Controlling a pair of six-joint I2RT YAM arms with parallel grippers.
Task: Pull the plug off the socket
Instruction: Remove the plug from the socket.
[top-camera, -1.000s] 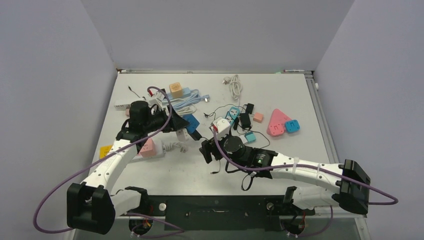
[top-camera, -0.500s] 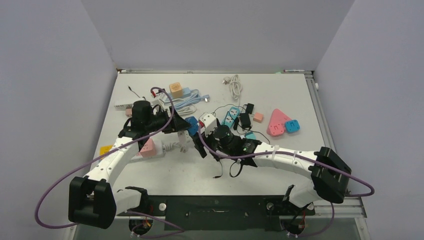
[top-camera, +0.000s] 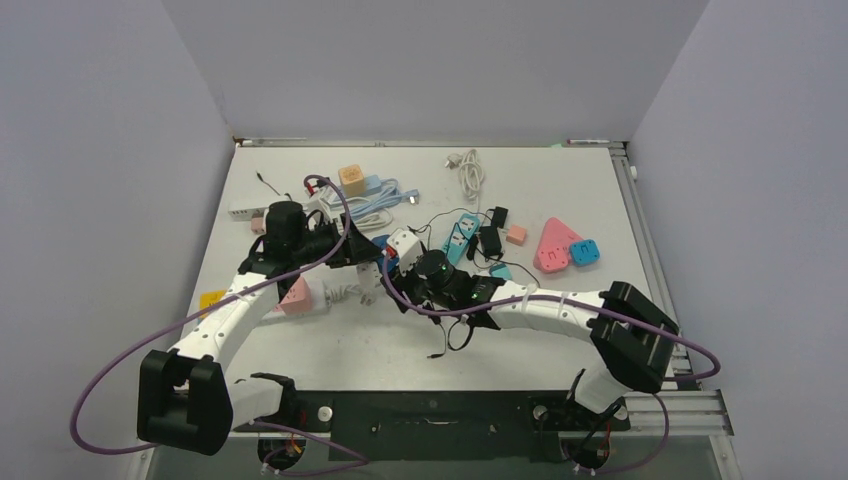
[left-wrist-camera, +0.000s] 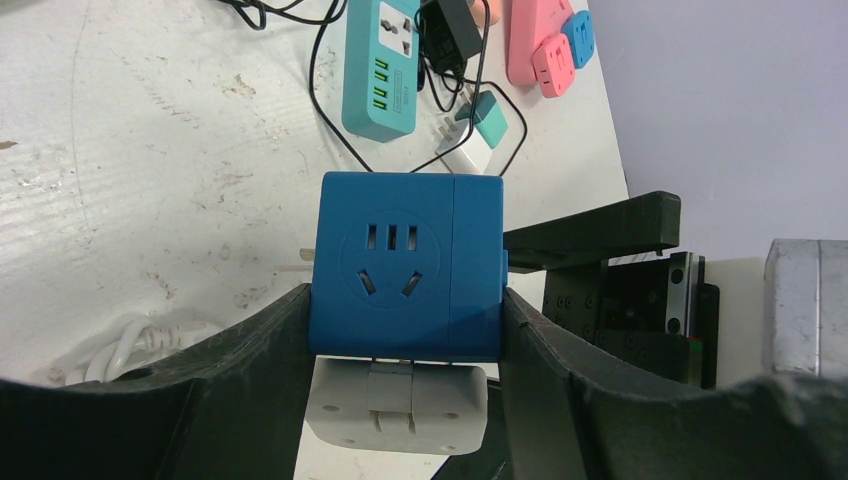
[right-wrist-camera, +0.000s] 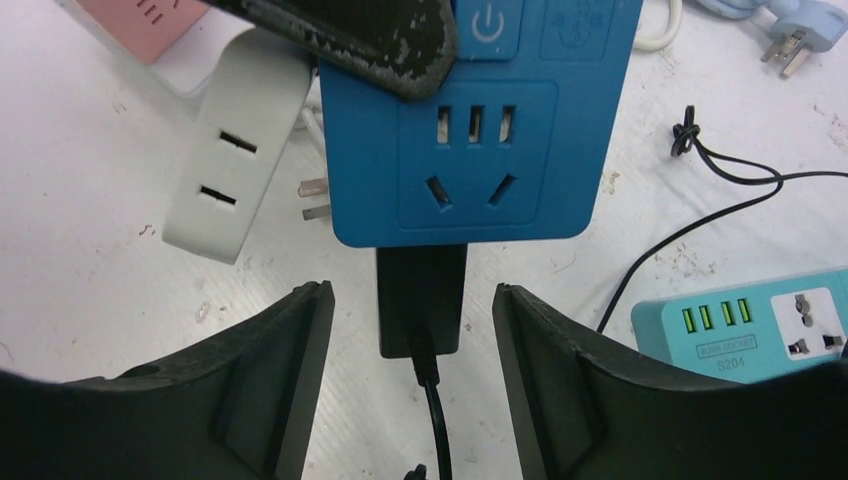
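Note:
A blue cube socket (left-wrist-camera: 405, 265) is clamped between the fingers of my left gripper (left-wrist-camera: 405, 340), held well above the table; it also shows in the top view (top-camera: 380, 242). A white adapter (left-wrist-camera: 395, 400) hangs from its underside. In the right wrist view a black plug (right-wrist-camera: 420, 300) with a black cable sits in the near side of the blue socket (right-wrist-camera: 470, 150). My right gripper (right-wrist-camera: 410, 295) is open, one finger on each side of the black plug, not touching it. A left finger (right-wrist-camera: 350, 25) crosses the socket's top.
A teal power strip (right-wrist-camera: 740, 325) lies just right of the socket with black cables around it. A pink socket (top-camera: 294, 294), an orange cube (top-camera: 351, 178), coiled white and blue cables and a pink triangular socket (top-camera: 553, 243) lie on the table.
My right arm has swung left and forward to the blue socket, and its open fingers now straddle the black plug. The left gripper has kept hold of the socket, shifting slightly.

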